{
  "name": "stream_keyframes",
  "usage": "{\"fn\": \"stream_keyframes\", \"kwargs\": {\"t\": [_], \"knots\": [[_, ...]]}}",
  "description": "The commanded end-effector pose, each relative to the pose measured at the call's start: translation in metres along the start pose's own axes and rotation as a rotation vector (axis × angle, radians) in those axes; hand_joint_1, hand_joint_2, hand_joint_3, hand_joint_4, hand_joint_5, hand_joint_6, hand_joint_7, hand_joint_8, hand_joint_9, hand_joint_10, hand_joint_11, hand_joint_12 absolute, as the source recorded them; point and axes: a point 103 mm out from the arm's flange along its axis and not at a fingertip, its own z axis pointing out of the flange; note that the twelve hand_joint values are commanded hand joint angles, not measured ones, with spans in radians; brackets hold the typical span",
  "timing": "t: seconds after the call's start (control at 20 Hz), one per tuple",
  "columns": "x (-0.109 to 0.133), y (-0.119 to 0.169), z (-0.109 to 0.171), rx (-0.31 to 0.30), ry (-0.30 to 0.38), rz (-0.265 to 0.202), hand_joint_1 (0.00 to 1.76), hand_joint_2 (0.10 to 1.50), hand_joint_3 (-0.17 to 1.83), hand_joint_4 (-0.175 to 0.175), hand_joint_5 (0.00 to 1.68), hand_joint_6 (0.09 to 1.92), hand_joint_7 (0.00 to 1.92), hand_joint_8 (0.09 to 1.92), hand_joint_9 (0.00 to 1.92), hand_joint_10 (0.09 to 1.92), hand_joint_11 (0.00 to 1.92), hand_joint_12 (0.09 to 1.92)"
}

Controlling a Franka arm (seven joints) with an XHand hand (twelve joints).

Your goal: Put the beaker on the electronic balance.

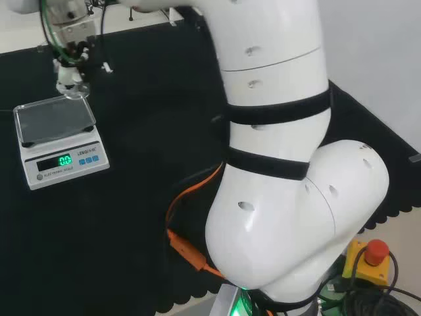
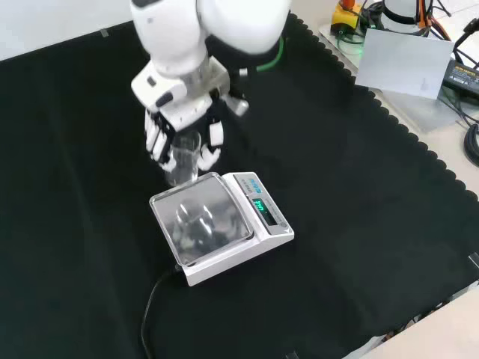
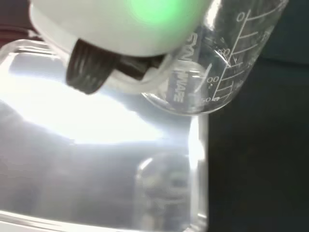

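- Black cloth is spread over the bench, matte and scallop-edged.
- A clear glass beaker, cylindrical and printed with graduations, is gripped upright by the hand, fingers curled round it.
- The beaker is held just beyond the far edge of the electronic balance, whose flat square pan lies nearer the front camera.

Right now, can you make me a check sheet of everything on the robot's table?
Surface: black cloth, bare around the job's things.
Job's things: clear beaker held just past the balance edge, not yet on the pan; pan bare, display lit green.
Clutter: nothing seen.
Hand: hand with fingers curled round the beaker.
Cables: black lead from the balance; orange cable by the arm base.
Surroundings: red stop button and cables beyond the cloth.
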Motion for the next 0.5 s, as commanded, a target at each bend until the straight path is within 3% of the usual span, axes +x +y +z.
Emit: {"fn": "stream_keyframes", "kwargs": {"t": [0.05,0.5], "knots": [[0.077,0.010,0.031,0.110,-0.032,-0.106,1.30,0.44,0.81,0.026,0.94,1.04,0.95,0.96,1.23,0.59,1.15,1.02],[0.081,0.005,0.053,0.155,-0.038,-0.096,1.30,0.44,0.82,0.022,0.94,1.05,0.95,0.95,1.23,0.60,1.16,1.01]]}}
